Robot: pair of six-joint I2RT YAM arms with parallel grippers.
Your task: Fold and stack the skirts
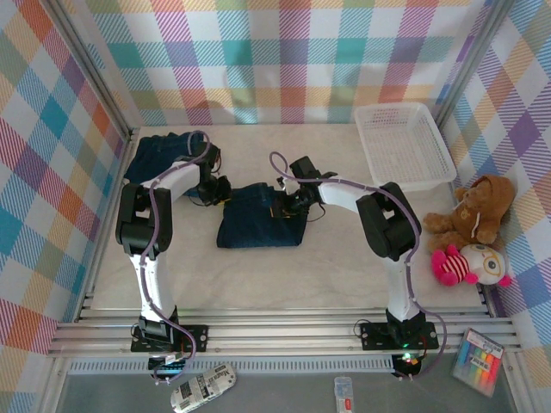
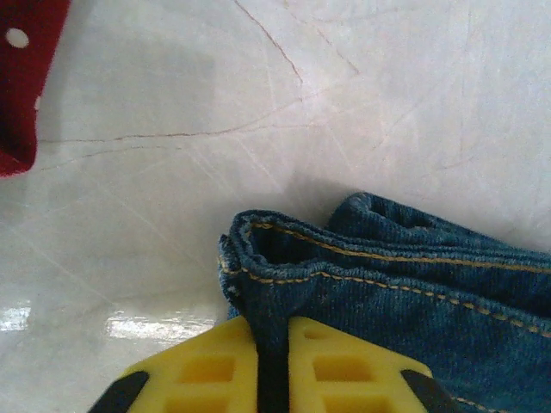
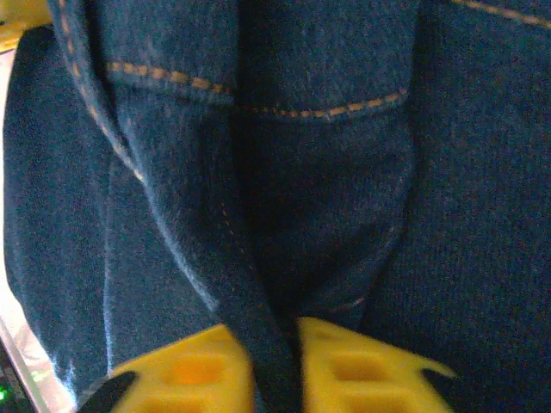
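A dark blue denim skirt (image 1: 258, 217) lies folded in the middle of the table. My left gripper (image 1: 222, 191) sits at its back left corner, shut on the stitched hem (image 2: 274, 331); a strip of denim runs between the yellow fingers (image 2: 207, 370). Within the skirt's right half my right gripper (image 1: 289, 205) is shut on a ridge of the same denim (image 3: 275, 340). More dark blue denim (image 1: 162, 155) rests at the back left. In the left wrist view, an edge of the red dotted skirt (image 2: 19, 77) shows at the top left.
A white mesh basket (image 1: 405, 142) stands at the back right. A brown teddy bear (image 1: 469, 211) and a pink and white doll (image 1: 469, 262) lie along the right wall. Bare tabletop (image 1: 258, 275) spreads in front of the skirt.
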